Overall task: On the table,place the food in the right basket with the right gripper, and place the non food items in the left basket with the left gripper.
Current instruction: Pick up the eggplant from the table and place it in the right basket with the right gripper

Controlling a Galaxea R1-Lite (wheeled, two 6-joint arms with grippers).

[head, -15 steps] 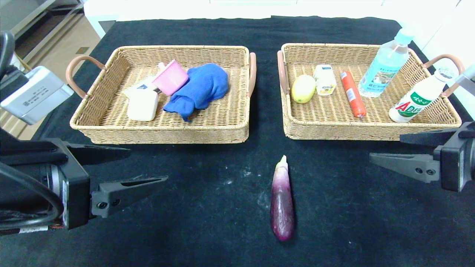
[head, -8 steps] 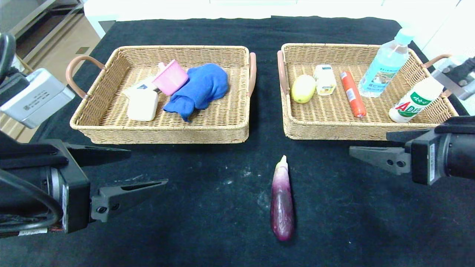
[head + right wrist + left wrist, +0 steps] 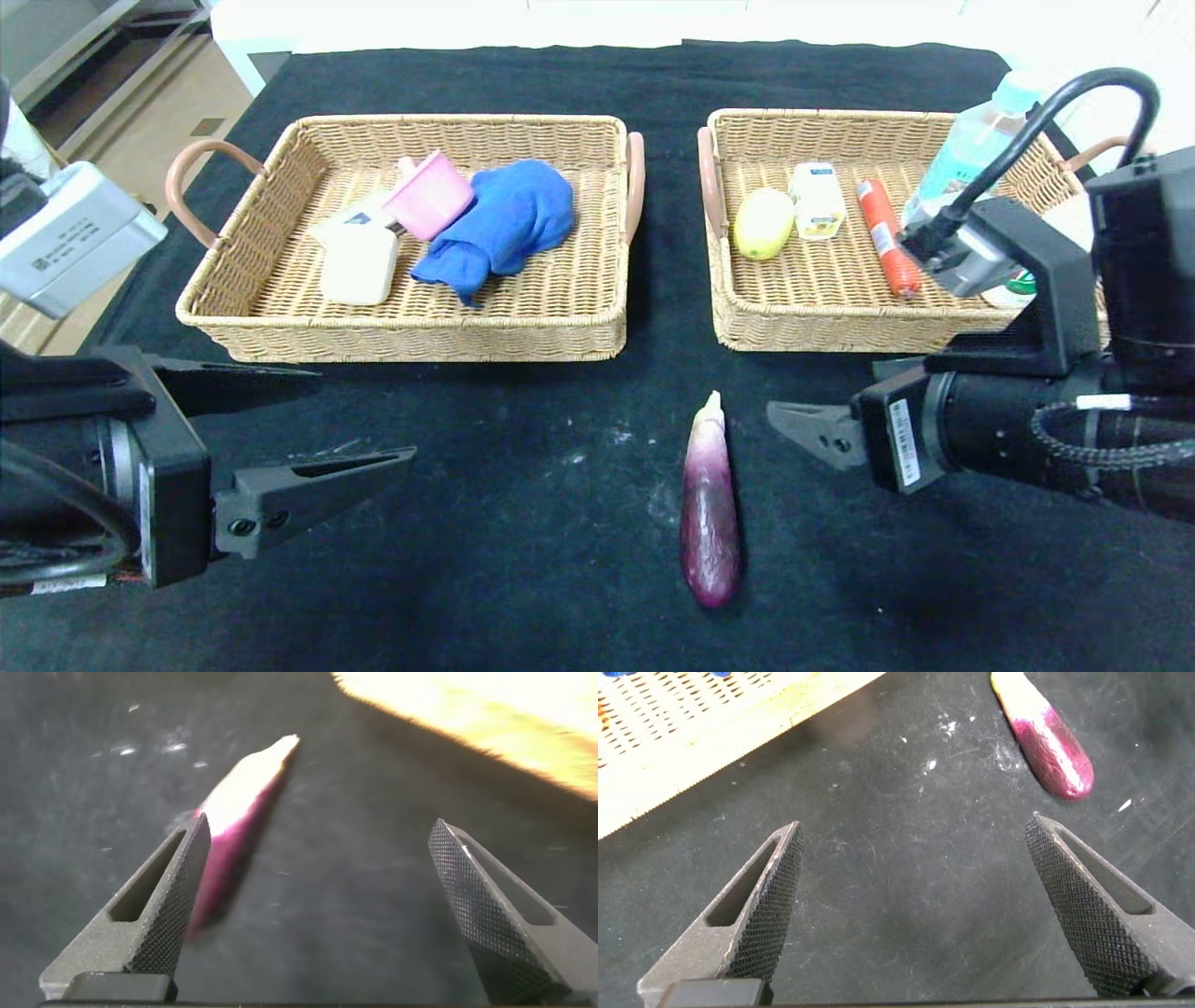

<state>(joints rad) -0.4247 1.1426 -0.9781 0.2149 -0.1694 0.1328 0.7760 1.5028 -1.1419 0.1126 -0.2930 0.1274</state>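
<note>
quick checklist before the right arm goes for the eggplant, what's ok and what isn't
1. Right tool open: ok, fingers wide apart.
2. Right tool empty: ok.
3. Eggplant free to grab: ok, lying alone on the table.
4. Right tool around the eggplant: not ok, it sits off to one side, not touching.
5. Room in the right basket: ok, bare wicker in front of the lemon and sausage.
6. Left tool out of the way: ok, open and empty near the left basket.
</note>
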